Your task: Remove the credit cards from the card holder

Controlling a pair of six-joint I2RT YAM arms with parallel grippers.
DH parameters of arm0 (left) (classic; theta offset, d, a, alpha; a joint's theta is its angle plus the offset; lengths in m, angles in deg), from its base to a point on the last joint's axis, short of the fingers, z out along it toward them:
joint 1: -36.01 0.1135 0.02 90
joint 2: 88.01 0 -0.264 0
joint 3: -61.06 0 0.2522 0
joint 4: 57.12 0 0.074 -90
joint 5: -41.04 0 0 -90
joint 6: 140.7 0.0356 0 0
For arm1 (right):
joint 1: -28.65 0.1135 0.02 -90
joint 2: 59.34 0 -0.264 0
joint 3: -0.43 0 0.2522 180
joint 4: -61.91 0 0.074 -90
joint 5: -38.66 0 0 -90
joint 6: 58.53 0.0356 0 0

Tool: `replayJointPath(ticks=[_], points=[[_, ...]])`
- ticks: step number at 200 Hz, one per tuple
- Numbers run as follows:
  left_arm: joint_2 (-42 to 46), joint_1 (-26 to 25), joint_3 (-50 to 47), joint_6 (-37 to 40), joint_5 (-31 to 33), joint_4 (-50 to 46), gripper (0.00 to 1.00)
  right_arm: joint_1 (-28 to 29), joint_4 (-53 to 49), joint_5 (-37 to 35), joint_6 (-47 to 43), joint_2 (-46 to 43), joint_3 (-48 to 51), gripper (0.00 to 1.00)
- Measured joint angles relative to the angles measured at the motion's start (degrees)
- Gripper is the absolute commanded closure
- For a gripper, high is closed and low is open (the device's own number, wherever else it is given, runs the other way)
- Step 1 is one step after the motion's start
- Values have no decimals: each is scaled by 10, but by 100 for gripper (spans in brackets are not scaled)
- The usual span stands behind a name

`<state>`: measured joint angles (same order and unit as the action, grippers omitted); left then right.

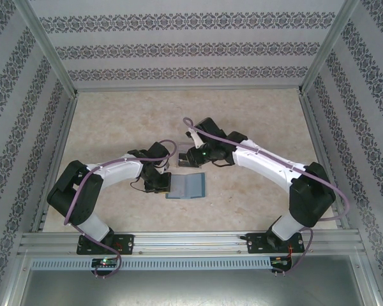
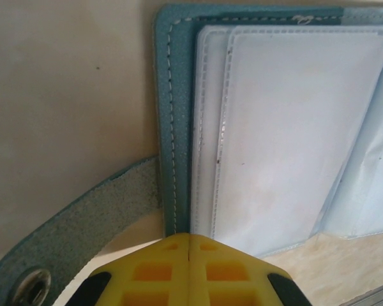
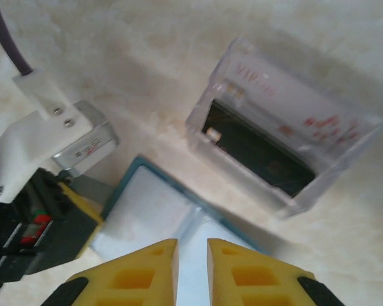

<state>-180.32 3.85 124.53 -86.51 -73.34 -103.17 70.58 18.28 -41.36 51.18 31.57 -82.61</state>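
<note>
One hand (image 2: 189, 238) tight on card holder (image 2: 176, 95)

The wallet (image 2: 177, 127) is cut off by the right edge, and the card (image 3: 258, 150) is kinda blurred behind the tray (image 3: 293, 102) wall.

Both arms have white shells over black joints. The left arm (image 1: 108, 175) and the right arm (image 1: 268, 162) each trail a purple cable (image 1: 319, 175) along the links, down to black bases (image 1: 105, 243) at the bottom of the frame. Up close, the fingers (image 2: 147, 274) are bright yellow blocks with square recesses and black edging. At the left of the right wrist view, a white bracket (image 3: 35, 137) shows small screws.
</note>
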Motion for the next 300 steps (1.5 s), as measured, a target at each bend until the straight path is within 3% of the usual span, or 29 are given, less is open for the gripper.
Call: replayJointPath(ticks=[35, 82, 130, 199, 273, 300], points=[[0, -1, 0, -5, 0, 3, 96, 30, 40, 31, 122, 9, 44, 79], [1, -1, -12, -7, 0, 19, 98, 65, 99, 52, 219, 73, 64, 82], [11, -1, -28, -10, -5, 37, 99, 85, 143, 67, 267, 131, 63, 89], [24, -1, -46, -20, -7, 58, 100, 90, 170, 75, 297, 172, 59, 89], [24, -1, -47, -20, -7, 60, 100, 96, 116, 29, 287, 171, 35, 75], [24, -1, -47, -20, -7, 60, 100, 106, 70, -7, 272, 170, 18, 65]])
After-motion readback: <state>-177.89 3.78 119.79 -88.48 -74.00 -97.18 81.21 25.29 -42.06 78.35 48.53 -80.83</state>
